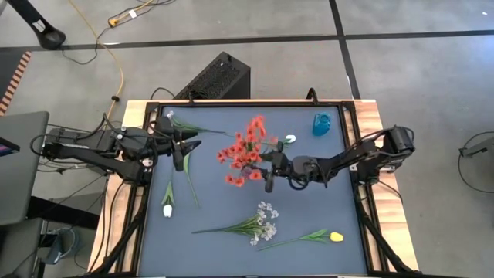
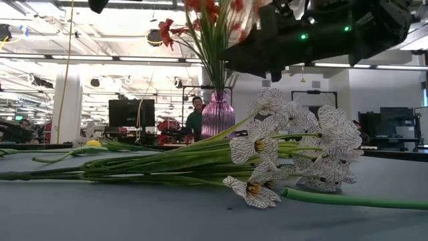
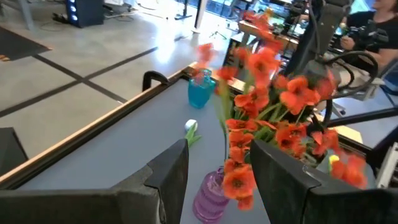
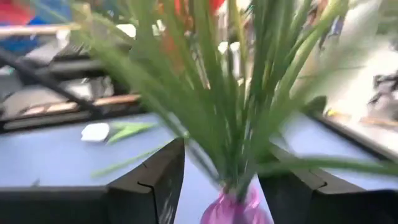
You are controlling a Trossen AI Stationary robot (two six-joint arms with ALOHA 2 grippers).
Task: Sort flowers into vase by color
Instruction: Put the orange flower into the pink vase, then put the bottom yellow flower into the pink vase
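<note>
From above, my right gripper sits at the middle of the table, right beside the bunch of red flowers. Its fingers stand apart on either side of the purple vase, with green stems rising between them; I see no grip on anything. The red flowers stand in that vase, which the low camera shows as pink-purple glass with stems going up out of it.

My left gripper waits at the left side of the table, fingers wide and holding nothing, facing the vase.

Around them: a white tulip lies near the left edge, another white tulip lies near a blue vase at the far right corner. A spray of small white blossoms and a yellow tulip lie along the near side. I cannot tell what, if anything, is in the blue vase. A person shows in the room behind.
</note>
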